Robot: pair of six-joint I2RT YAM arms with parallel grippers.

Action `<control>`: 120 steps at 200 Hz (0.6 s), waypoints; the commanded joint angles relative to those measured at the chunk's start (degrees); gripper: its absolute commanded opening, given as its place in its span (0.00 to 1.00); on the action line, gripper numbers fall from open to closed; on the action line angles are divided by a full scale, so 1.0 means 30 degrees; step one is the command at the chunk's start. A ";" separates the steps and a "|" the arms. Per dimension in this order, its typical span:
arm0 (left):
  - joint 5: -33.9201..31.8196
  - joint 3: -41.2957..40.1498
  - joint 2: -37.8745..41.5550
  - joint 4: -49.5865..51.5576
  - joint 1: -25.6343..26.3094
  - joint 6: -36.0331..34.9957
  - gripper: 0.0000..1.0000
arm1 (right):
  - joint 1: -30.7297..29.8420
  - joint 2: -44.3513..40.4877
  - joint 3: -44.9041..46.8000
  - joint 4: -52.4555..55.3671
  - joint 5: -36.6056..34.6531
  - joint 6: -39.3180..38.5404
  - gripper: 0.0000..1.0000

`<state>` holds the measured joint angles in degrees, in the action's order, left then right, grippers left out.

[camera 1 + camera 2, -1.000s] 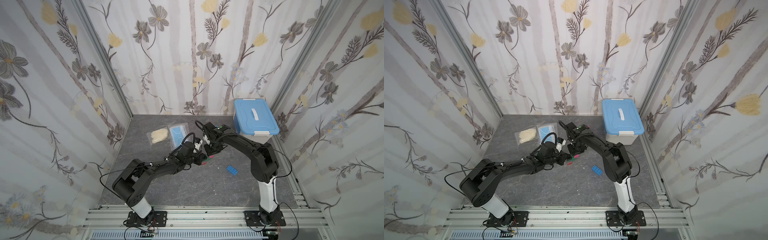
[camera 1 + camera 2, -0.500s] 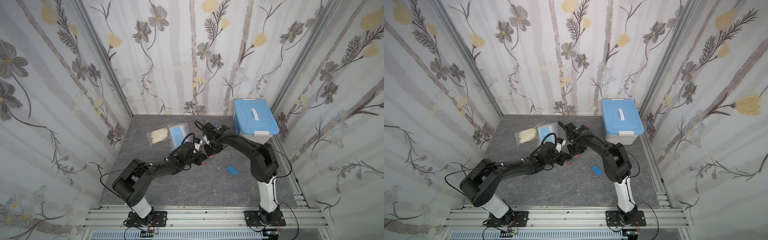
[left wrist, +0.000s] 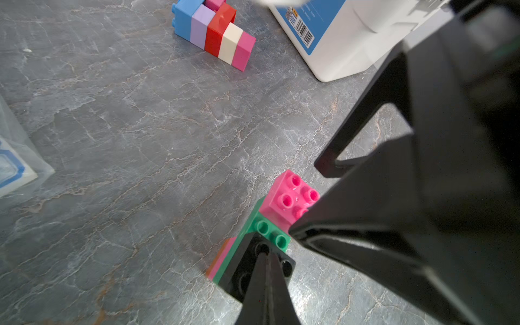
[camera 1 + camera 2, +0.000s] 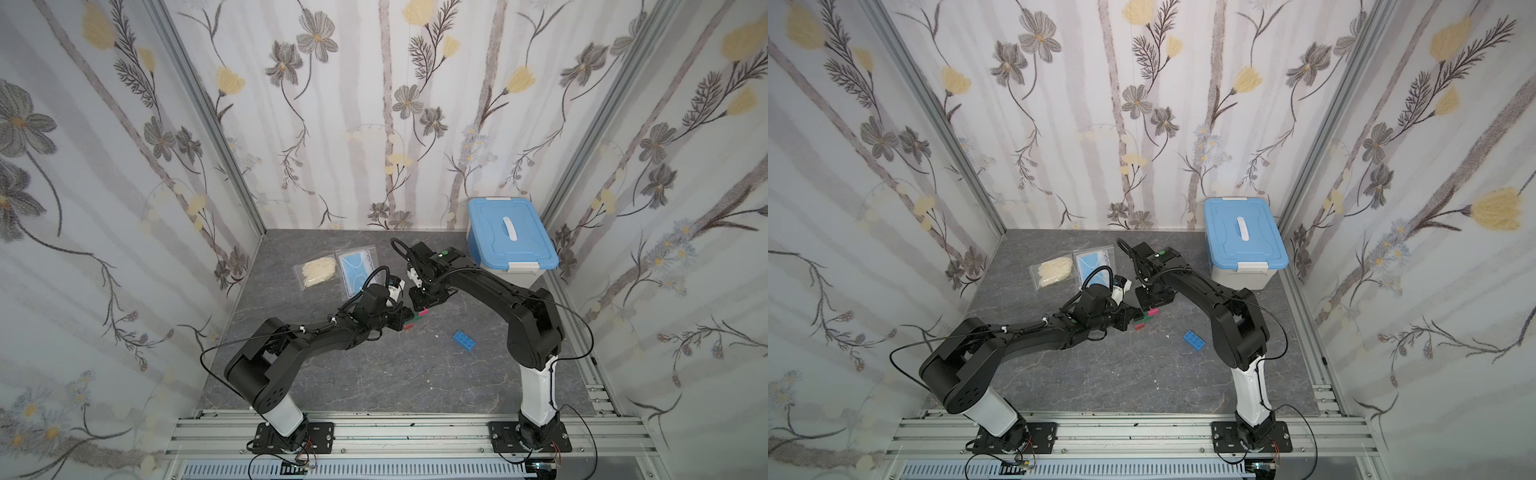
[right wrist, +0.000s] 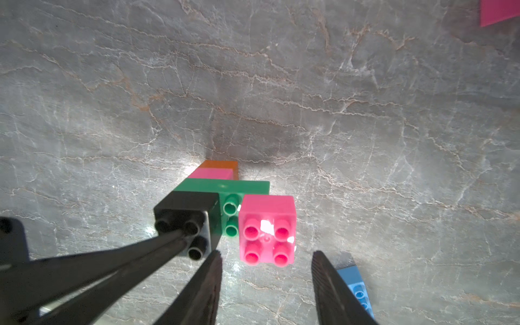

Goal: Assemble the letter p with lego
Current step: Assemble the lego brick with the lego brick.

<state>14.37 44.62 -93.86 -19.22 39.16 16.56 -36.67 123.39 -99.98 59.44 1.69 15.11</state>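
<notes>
Right wrist view gives you the clearest look: the right jaws stand open, one finger on each side of the top pink brick [image 5: 267, 229]. Their tips stop just short of it and touch neither of its sides. That brick sits studs-up on one end of the long green brick [image 5: 225, 187], and the black brick [image 5: 185, 213] sits on the other end. Two green studs show bare between them. Under the green brick you can see a second pink brick [image 5: 212, 174] and, lowest, an orange brick [image 5: 221, 164] on the grey worktop [image 5: 281, 84].

The left jaws are closed, finger against finger, with nothing between them. Their tips bear down on the studs of the black brick [image 3: 259, 261], as the left wrist view also shows you. In that view the top pink brick [image 3: 289, 197] lies just beyond the closed tips, with a right finger close beside it.

A loose blue brick [image 4: 464, 341] lies flat on the worktop, apart from the stack, towards the right arm's base. A second joined row [image 3: 213, 36] of blue, lavender, red, cream and pink bricks lies on its side near the white box [image 3: 351, 42].

In both top views the two arms meet over the small stack [image 4: 1144, 318] at mid-worktop. Two clear bags [image 4: 318, 270] lie behind it, towards the back wall.
</notes>
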 commanded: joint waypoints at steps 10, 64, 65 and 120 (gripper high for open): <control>-0.0762 -0.0145 -0.0133 0.3067 -0.0014 -0.0099 0.00 | 0.0186 -0.1391 0.0242 0.0163 -0.0564 -0.0057 0.54; -0.0474 0.0224 0.0405 0.3035 0.0037 -0.0273 0.00 | 0.0706 -0.4485 0.2325 0.0067 -0.1090 0.0052 0.55; -0.0449 0.0248 0.0407 0.3037 0.0026 -0.0288 0.00 | 0.0721 -0.4527 0.2358 0.0059 -0.1091 0.0041 0.55; -0.0280 0.1793 0.0205 0.3418 0.0242 -0.0815 0.00 | 0.0971 -0.5620 0.4056 -0.0474 -0.1078 0.0250 0.55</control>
<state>13.47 48.10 -92.73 -11.66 39.64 15.66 -33.91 107.24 -88.79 59.61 -0.67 15.18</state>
